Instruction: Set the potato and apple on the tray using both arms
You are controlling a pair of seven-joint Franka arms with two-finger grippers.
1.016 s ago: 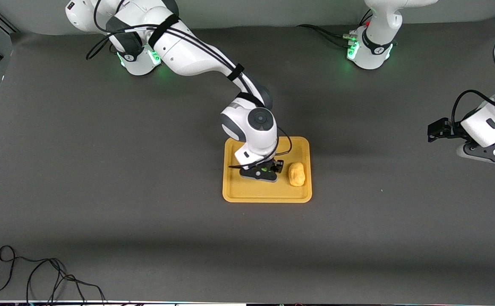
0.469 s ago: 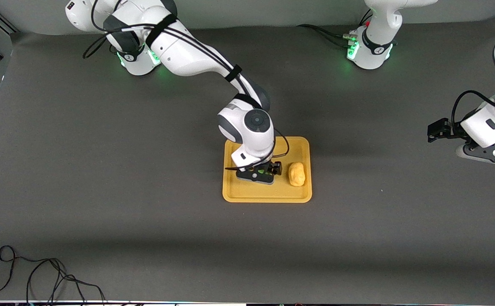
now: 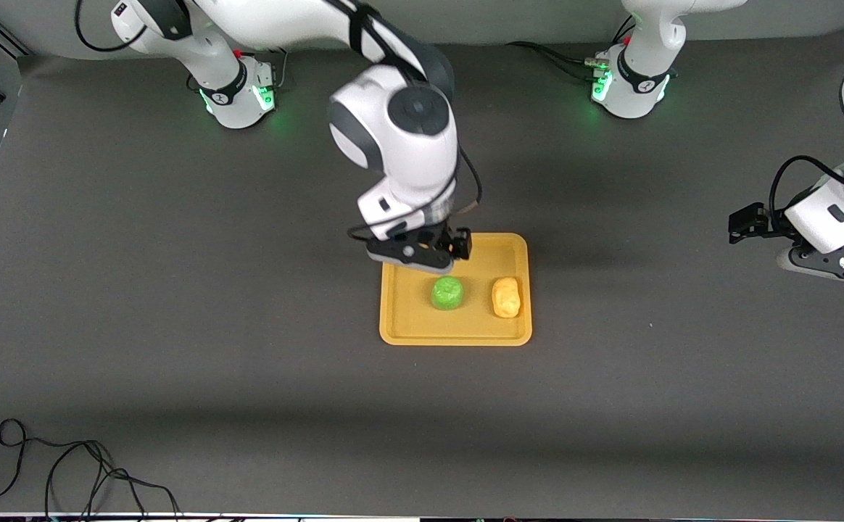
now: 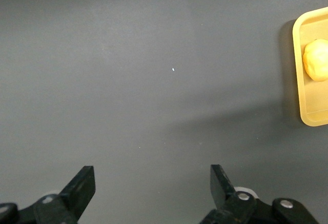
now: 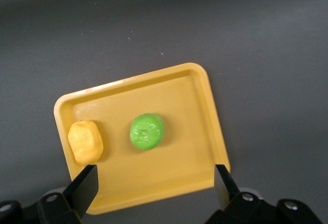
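Observation:
The yellow-orange tray [image 3: 454, 333] lies mid-table. The green apple [image 3: 447, 293] sits on it, and the potato [image 3: 506, 297] sits beside the apple toward the left arm's end. In the right wrist view both rest on the tray [image 5: 174, 172]: the apple [image 5: 147, 130] and the potato [image 5: 85, 141]. My right gripper [image 3: 422, 255] is open and empty, raised over the tray's edge nearest the robot bases. My left gripper [image 3: 745, 223] is open and empty over bare table at the left arm's end. The left wrist view shows the tray's edge [image 4: 302, 80] and the potato [image 4: 316, 60].
A black cable [image 3: 67, 471] lies coiled on the table at the corner nearest the front camera, at the right arm's end. The arm bases [image 3: 237, 94] [image 3: 629, 87] stand along the table's back edge.
My right gripper has let go of the apple and risen, pulling back toward its base. The apple now sits uncovered on the tray. The left arm has not moved.

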